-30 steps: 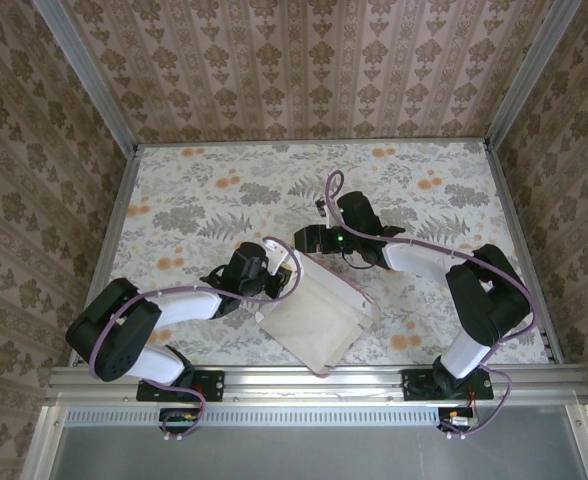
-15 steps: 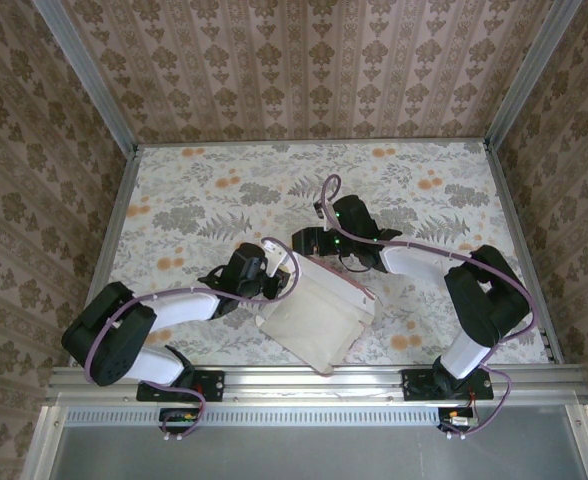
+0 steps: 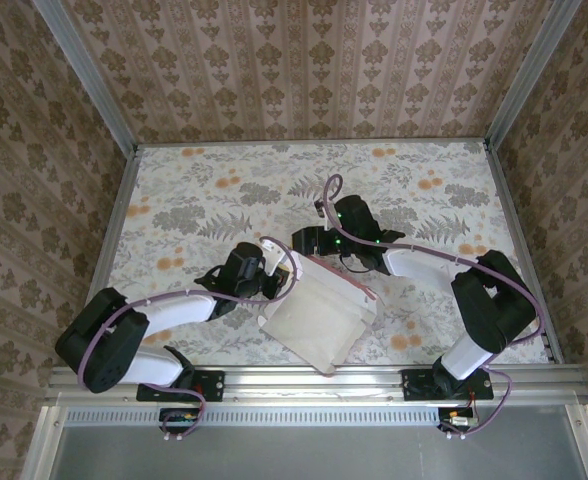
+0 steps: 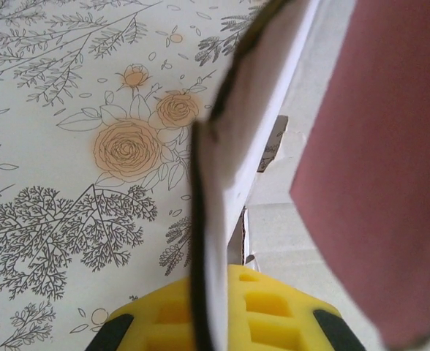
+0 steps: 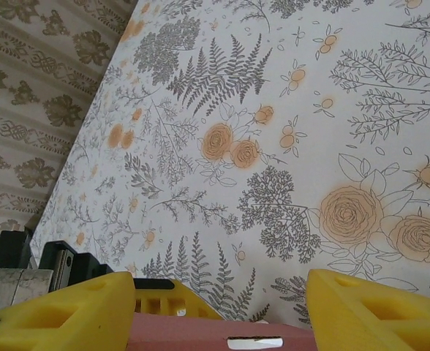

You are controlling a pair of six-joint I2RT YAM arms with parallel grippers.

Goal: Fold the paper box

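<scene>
Tabletop (image 3: 204, 200) with a grey-and-orange floral print stretches under my two arms. Seen from above, the paper box (image 3: 319, 318) lies toward 6 o'clock from the table's middle, near my bases. It is turned like a diamond, with one corner pointing at 6 o'clock. It sits between my hands: my left gripper (image 3: 275, 281) meets its edge at 10 o'clock, and my right gripper (image 3: 307, 244) stands over its corner at 12 o'clock. The card shows its off-white face upward, thin and a little bowed, with a salmon-pink rim along the side at 2 o'clock. In my left wrist view the pink face fills the 3 o'clock side, and a white flap edge curves up from my yellow fingertip (image 4: 295, 322) at 6 o'clock. That hand is pressed together, pinching this flap. In my right wrist view my yellow fingers (image 5: 61, 314) stand spread at 7 and 5 o'clock. The box's pink edge runs between them at 6 o'clock; whether the pads touch it I cannot tell. A small slot (image 5: 244, 342) is cut in that edge.
</scene>
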